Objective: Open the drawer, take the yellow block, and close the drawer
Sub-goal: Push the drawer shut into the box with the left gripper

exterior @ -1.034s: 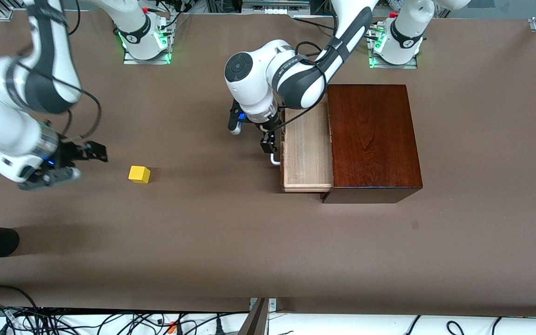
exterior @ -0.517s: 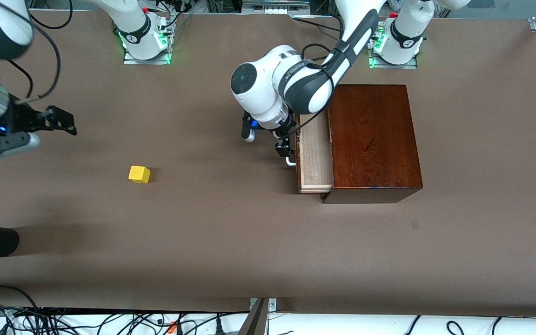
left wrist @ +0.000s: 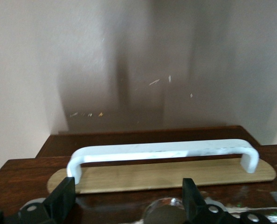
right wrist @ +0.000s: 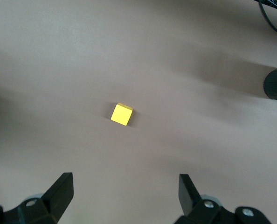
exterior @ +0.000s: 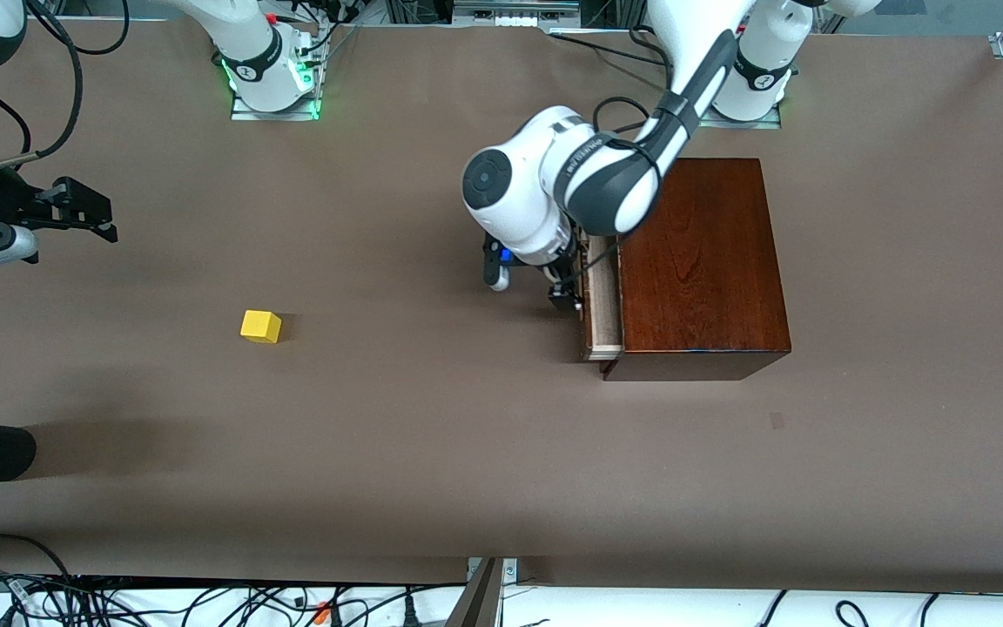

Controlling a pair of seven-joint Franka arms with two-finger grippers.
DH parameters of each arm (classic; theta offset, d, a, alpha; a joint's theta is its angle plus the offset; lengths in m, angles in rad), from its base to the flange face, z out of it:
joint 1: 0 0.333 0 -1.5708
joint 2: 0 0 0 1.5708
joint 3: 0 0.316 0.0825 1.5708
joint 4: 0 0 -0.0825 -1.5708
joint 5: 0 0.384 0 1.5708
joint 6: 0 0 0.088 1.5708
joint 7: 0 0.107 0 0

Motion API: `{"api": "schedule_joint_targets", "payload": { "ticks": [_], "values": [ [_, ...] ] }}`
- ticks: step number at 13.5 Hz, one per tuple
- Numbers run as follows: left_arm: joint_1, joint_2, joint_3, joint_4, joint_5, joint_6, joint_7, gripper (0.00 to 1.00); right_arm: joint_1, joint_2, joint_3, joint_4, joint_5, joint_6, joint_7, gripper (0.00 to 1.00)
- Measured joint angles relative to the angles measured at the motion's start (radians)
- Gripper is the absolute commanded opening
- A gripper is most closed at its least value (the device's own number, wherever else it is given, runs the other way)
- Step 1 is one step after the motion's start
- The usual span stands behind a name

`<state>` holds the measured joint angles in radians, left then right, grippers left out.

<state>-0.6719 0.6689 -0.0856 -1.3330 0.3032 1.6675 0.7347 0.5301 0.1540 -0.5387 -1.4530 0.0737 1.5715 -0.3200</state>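
With its jaws spread wide at the white handle (left wrist: 162,153) and gripping nothing, the left gripper (exterior: 564,294) stands at the dark front of the drawer (exterior: 603,300), which shows only a thin strip of pale tray out of the mahogany box (exterior: 697,257). A square, steady push along the slide should seat it without skewing. Toward the right arm's end of the table, the right gripper (exterior: 75,209) hangs wide open and empty above the brown table (exterior: 467,453), the yellow block (exterior: 260,326) lying alone, well apart from both.
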Motion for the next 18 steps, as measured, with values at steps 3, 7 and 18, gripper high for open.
{"api": "schedule_joint_targets", "payload": {
  "ticks": [3, 7, 18],
  "values": [
    [0.013, -0.015, 0.0, -0.023, 0.006, -0.001, 0.003, 1.0, 0.008, 0.002, 0.004, 0.002, -0.011, -0.001, 0.0, 1.0],
    [0.034, -0.044, 0.003, -0.073, 0.015, -0.002, 0.003, 1.0, 0.028, 0.003, 0.006, 0.003, -0.018, -0.001, -0.001, 1.0],
    [0.03, -0.088, -0.012, -0.114, 0.015, 0.053, -0.128, 1.0, -0.332, -0.018, 0.426, 0.021, -0.072, 0.0, 0.0, 1.0]
  ]
}}
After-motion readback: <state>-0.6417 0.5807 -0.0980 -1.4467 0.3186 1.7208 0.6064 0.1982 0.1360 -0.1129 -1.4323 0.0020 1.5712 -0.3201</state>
